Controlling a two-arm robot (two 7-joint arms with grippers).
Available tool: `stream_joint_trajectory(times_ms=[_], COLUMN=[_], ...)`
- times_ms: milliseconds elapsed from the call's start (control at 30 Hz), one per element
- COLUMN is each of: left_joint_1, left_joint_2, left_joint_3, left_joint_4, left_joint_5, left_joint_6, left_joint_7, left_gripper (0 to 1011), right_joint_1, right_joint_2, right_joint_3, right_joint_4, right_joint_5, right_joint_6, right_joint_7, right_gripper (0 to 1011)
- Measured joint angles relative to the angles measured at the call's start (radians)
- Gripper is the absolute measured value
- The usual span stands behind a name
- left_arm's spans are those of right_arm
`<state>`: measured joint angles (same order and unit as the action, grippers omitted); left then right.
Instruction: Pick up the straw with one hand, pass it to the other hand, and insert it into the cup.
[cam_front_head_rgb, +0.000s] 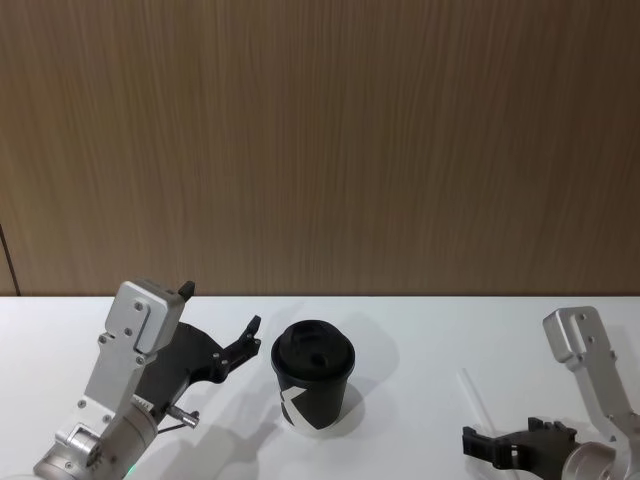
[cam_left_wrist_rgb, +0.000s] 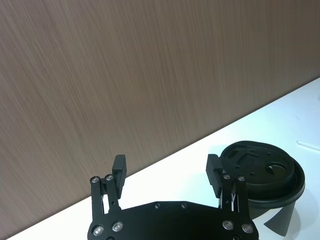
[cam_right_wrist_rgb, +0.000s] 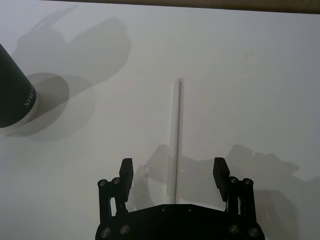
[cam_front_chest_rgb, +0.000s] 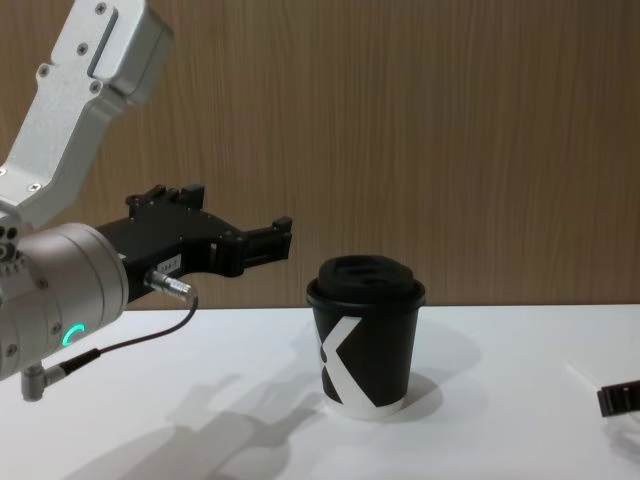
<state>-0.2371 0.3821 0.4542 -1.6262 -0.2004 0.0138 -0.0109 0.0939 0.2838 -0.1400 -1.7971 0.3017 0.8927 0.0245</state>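
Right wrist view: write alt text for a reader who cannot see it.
The open right gripper hangs over a white straw lying flat on the white table, the straw running between its fingers. A black cup stands apart, at the frame's edge.

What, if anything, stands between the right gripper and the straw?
Nothing visible. The right gripper hangs open above the straw, which lies flat on the white table; the cup stands well aside.

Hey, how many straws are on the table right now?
1. The thin white straw lies flat on the white table, on the robot's right of the black lidded paper cup, lined up between the open jaws of the black right gripper. Nothing suggests another hidden.
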Motion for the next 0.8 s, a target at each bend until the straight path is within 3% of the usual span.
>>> stream_joint_trajectory(times_ms=[800], left_joint_1=[0.0], left_joint_2=[0.0], left_joint_3=[0.0], left_joint_4=[0.0], left_joint_5=[0.0], left_joint_6=[0.0], left_joint_7=[0.0], left_gripper=[1002], right_joint_1=[0.018], right_joint_2=[-0.003], right_joint_3=[-0.019], right_joint_4=[0.036], right_joint_5=[-0.035], right_joint_6=[-0.03], right_joint_7=[0.013], right_gripper=[1001])
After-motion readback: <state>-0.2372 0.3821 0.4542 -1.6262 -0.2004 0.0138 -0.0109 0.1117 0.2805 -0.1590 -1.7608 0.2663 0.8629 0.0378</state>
